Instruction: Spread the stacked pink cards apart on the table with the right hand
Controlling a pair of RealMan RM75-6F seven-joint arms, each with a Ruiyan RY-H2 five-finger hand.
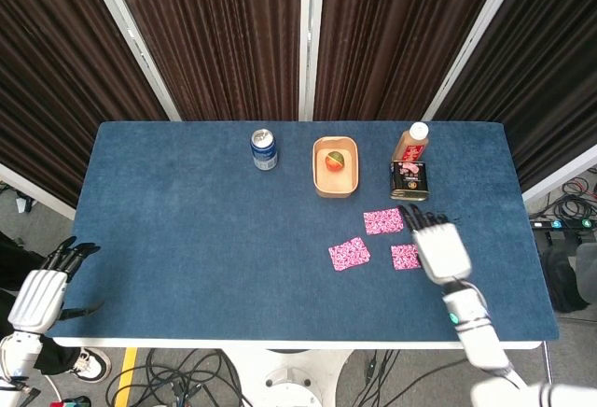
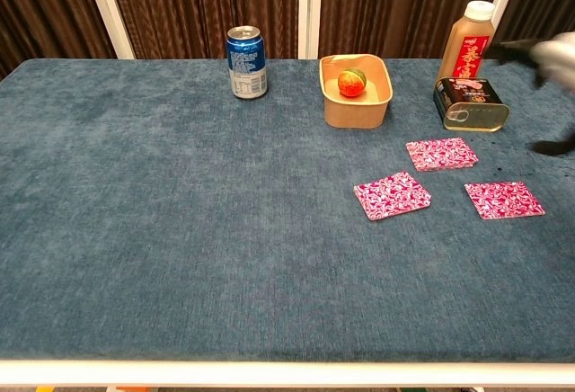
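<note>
Three pink patterned cards lie flat and apart on the blue table. One card [image 1: 349,254] [image 2: 392,195] is nearest the middle, a second card [image 1: 383,221] [image 2: 441,153] lies further back, and a third card [image 1: 405,257] [image 2: 503,200] sits to the right. My right hand [image 1: 438,245] hovers raised above the table just right of the cards, fingers spread, holding nothing; in the chest view only blurred fingertips [image 2: 550,53] show at the right edge. My left hand [image 1: 39,293] hangs open off the table's left front corner.
At the back stand a blue can [image 1: 264,149] [image 2: 245,62], a tan bowl [image 1: 335,178] [image 2: 355,109] holding a small fruit [image 2: 351,82], a brown bottle [image 1: 410,142] [image 2: 467,41] and a dark flat tin [image 1: 409,181] [image 2: 471,103]. The table's right edge [image 1: 527,230] is near the right arm.
</note>
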